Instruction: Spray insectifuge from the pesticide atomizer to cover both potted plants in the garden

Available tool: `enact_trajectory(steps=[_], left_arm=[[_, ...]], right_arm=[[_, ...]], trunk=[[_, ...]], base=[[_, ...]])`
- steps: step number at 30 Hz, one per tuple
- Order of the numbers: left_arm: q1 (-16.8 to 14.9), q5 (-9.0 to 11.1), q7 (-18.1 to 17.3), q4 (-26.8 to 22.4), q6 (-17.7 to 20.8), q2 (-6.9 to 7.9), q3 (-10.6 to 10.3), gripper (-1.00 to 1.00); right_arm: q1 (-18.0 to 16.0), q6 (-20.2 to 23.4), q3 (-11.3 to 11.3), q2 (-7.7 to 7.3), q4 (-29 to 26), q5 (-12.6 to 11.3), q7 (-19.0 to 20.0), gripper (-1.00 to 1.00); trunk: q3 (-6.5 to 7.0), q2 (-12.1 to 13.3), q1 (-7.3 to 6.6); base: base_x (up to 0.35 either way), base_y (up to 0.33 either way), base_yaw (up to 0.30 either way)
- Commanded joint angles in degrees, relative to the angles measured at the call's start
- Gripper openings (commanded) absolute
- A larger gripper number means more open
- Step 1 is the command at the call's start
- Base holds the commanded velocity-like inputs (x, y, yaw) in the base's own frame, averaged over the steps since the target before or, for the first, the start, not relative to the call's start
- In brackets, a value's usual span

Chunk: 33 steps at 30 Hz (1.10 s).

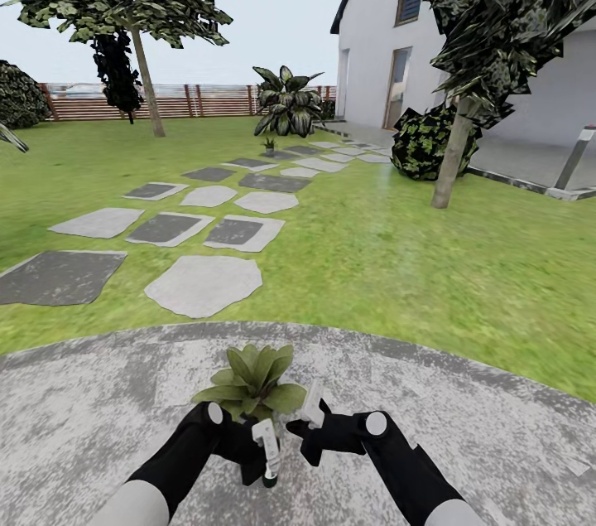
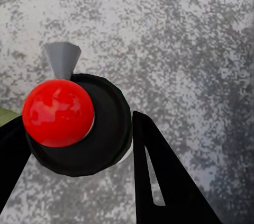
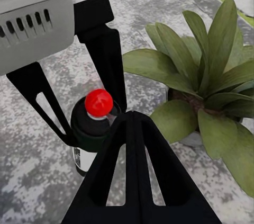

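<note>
My left pincer (image 1: 263, 460) is clenched on the pesticide atomizer (image 2: 79, 123), a finger on either side of its dark body; the bottle is held upright above the round grey patio (image 1: 99, 402), red tip uppermost, just beside the near potted plant (image 1: 252, 383) on my side of it; so its long axis runs vertical, and I judge the nozzle must tip toward those leaves before any spray lands. My right pincer (image 1: 308, 418) hangs shut just beside the same plant, holding nothing; the second potted plant (image 1: 269, 145) sits well beyond it, along the stepping stones (image 1: 203, 284).
</note>
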Motion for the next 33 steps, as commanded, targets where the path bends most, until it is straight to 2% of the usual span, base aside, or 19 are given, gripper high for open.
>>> enact_trajectory(steps=[1,9,24,33], left_arm=[[-0.02,0.01,-0.29,-0.11,0.6,-0.02,-0.03,-1.0],[-0.01,0.38,-0.59,-0.08,0.56,-0.11,0.06,-1.0],[-0.95,0.49,-0.94,-0.17,0.51,-1.57,0.1,-1.0],[-1.2,0.49,-1.86,-0.2,0.51,-1.71,0.13,-1.0]], right_arm=[[-0.02,-0.47,-0.06,0.02,-0.03,0.6,0.09,-1.0],[-0.01,-0.54,-0.05,0.02,-0.02,0.6,0.13,-1.0],[-0.01,-0.54,-0.06,-0.07,0.14,0.62,0.13,-1.0],[0.0,-0.57,-0.06,-0.15,0.22,0.68,0.13,-1.0]], trunk=[[-0.05,-0.02,-0.01],[-0.05,-0.02,-0.01],[-0.05,-0.02,-0.01],[-0.05,-0.02,-0.01]], base=[[0.0,0.0,0.0],[0.0,0.0,0.0],[0.0,0.0,0.0],[0.0,0.0,0.0]])
